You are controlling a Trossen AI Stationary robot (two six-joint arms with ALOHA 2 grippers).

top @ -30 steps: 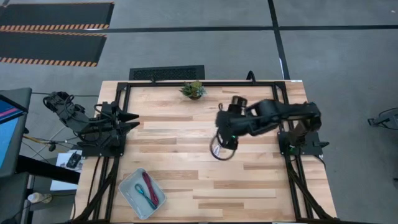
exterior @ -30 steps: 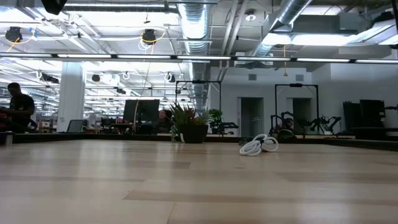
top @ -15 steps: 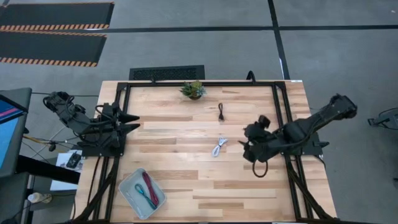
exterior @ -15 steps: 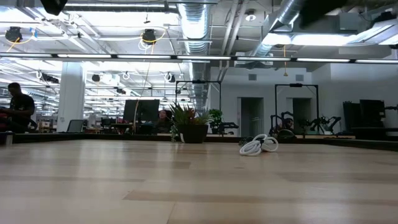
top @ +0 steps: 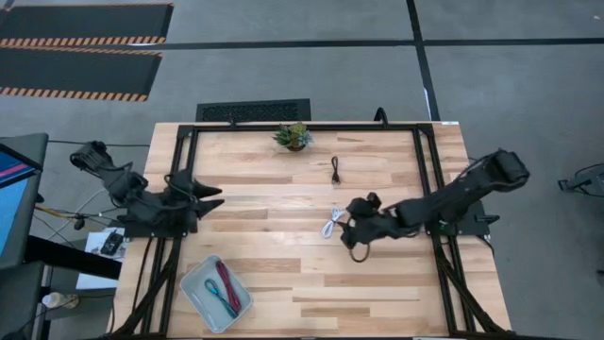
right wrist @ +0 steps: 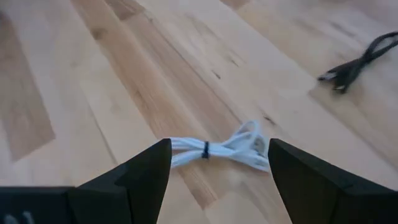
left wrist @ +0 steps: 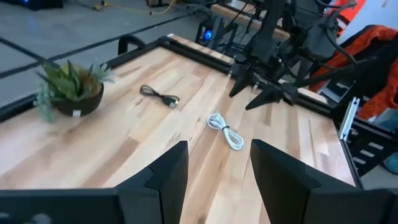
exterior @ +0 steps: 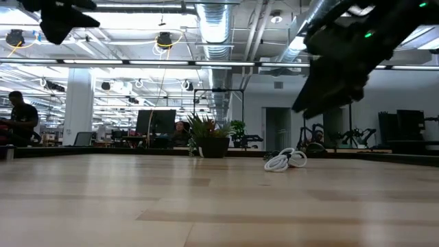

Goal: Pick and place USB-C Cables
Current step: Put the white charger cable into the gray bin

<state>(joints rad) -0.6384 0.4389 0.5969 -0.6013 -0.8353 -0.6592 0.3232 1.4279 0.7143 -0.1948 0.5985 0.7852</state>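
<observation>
A white coiled USB-C cable (top: 331, 223) lies flat near the table's middle; it also shows in the right wrist view (right wrist: 219, 149) and the low view (exterior: 286, 160). A black cable (top: 336, 170) lies farther back (right wrist: 356, 63). A teal cable (top: 229, 301) and a dark red cable (top: 223, 280) lie in a grey tray (top: 195, 286). My right gripper (top: 347, 225) hovers open just right of the white cable, its fingers (right wrist: 144, 169) standing on either side of it without touching. My left gripper (top: 215, 196) waits open at the table's left side.
A small potted plant (top: 293, 137) stands at the table's far edge, behind the black cable. The tray sits at the near left corner. Bare wood lies between the tray and the white cable. A person stands far off in the room (exterior: 19, 116).
My right arm swung out from over the table's middle toward the right edge, then came back leftward and lower, ending beside the white cable. My left gripper shifted slightly toward the right and near edge. The cables have stayed where they were.
</observation>
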